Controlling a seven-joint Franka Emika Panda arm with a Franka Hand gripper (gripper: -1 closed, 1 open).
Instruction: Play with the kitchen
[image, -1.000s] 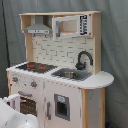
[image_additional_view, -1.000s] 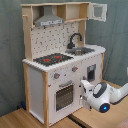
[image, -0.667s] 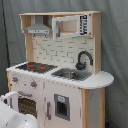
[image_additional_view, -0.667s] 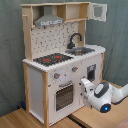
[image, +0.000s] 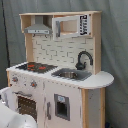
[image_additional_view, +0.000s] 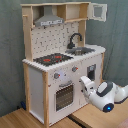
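I cannot tell how my fingers are set; the gripper (image_additional_view: 86, 83) hangs just in front of the kitchen (image_additional_view: 62, 70), level with the oven door (image_additional_view: 63, 97) in the second exterior view. The kitchen stands upright on a wooden floor (image_additional_view: 20, 120), and I judge it rigid, light for its size and easily tipped. I'd work only its small moving parts, the knobs (image_additional_view: 56, 76) or that door's handle, gently.

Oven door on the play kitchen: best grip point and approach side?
Take the oven door by the horizontal handle along its top edge, coming straight at the front face. The bar stands just above the window, so it is probably the only graspable part. The gripper hovers beside the front, on the second exterior view's right.
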